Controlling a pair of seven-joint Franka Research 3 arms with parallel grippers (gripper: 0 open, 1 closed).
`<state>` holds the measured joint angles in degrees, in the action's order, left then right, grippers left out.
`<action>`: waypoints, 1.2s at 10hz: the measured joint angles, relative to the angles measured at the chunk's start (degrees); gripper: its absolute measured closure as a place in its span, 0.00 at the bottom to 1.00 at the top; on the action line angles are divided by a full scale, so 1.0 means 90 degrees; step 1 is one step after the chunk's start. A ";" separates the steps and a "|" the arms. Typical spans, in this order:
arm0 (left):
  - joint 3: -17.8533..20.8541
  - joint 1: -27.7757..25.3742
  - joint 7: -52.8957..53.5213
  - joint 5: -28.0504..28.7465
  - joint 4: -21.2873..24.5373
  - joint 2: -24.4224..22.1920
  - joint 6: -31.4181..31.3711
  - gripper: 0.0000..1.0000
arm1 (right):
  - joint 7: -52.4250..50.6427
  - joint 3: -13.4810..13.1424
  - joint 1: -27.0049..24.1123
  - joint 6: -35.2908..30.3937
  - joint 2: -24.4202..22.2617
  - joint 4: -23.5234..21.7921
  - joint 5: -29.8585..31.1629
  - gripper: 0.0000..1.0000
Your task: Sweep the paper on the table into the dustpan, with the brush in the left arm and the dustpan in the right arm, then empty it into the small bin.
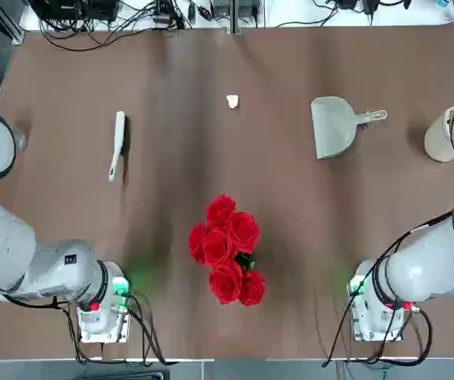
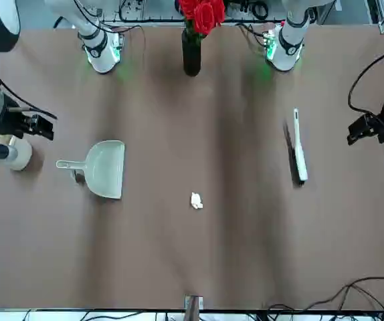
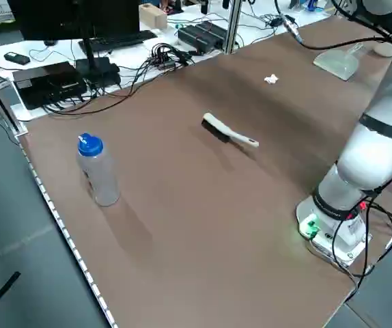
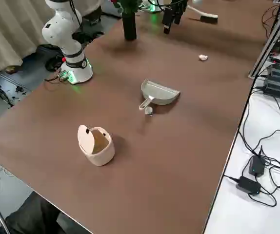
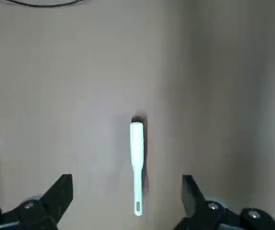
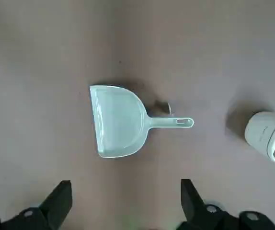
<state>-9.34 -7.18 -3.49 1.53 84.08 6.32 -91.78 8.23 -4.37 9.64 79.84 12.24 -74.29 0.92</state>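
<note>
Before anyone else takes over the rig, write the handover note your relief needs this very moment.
Grippers: black two-finger left gripper open, empty, above the white long-handled brush; black two-finger right gripper open, empty, above the pale grey-green plastic dustpan.
Places: crumpled white paper ball on the brown matte table, between brush and dustpan; cream cylindrical bin beyond the dustpan's handle, lid tilted open.
Done: no sweeping; neither tool is held.
Left: grasp both tools, sweep paper in, empty into bin.
</note>
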 joint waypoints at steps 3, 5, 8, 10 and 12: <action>0.0009 -0.0008 0.0120 0.0000 0.0000 -0.0019 0.0000 0.00 | 0.0580 0.0003 0.0000 0.0001 -0.0011 0.0020 -0.0003 0.00; 0.0058 -0.0086 0.0121 0.0000 0.0042 0.0005 0.0010 0.00 | 0.0600 0.0002 0.0000 0.0001 -0.0011 0.0020 0.0000 0.00; 0.0072 -0.0333 0.0156 0.0000 0.0171 0.0238 -0.0180 0.00 | 0.0624 -0.0004 0.0000 0.0000 -0.0011 0.0020 0.0001 0.00; 0.0071 -0.0364 0.0155 0.0000 0.0683 0.0313 -0.0702 0.00 | 0.0627 -0.0004 0.0000 0.0000 -0.0011 0.0020 0.0002 0.00; 0.0044 -0.0365 0.0155 0.0000 0.1572 0.0152 -0.1313 0.00 | 0.0601 -0.0009 -0.0001 -0.0002 -0.0011 0.0020 0.0002 0.00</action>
<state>-8.94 -10.47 -2.10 1.53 98.23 7.69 -103.61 13.63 -4.46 9.64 79.83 12.14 -74.11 0.93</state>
